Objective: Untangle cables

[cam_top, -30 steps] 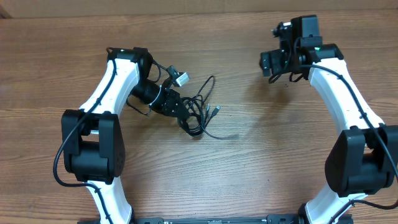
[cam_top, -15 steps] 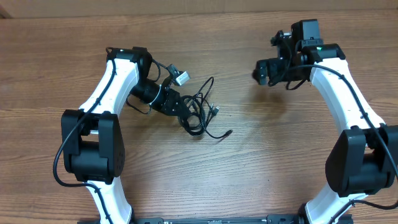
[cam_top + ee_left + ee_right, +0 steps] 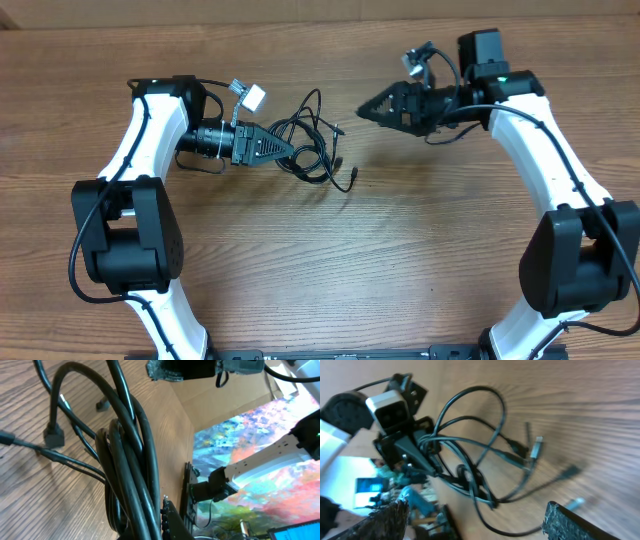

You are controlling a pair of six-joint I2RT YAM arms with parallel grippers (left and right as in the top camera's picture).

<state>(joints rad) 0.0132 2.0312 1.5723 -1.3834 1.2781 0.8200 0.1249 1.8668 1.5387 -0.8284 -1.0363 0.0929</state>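
Observation:
The cables (image 3: 318,150) are thin black cords in a loose tangle of loops left of the table's middle, with plug ends trailing at its right (image 3: 353,181). My left gripper (image 3: 288,148) points right and is shut on the tangle's left side. In the left wrist view the bundled cables (image 3: 127,460) run between its jaws, and one finger (image 3: 172,521) shows beside them. My right gripper (image 3: 366,108) points left at the tangle, open, a short way off its upper right. Its view shows the cables (image 3: 480,455) ahead of both fingers (image 3: 390,520), which hold nothing.
Bare wooden tabletop (image 3: 400,250) surrounds the tangle. Both white arms reach in from the near edge, the left arm (image 3: 140,130) and the right arm (image 3: 550,150). The table's far edge (image 3: 300,25) lies behind the grippers.
My left gripper has swung up and back, now pointing right, carrying the tangle with it. My right gripper has turned to face left and moved toward the cables.

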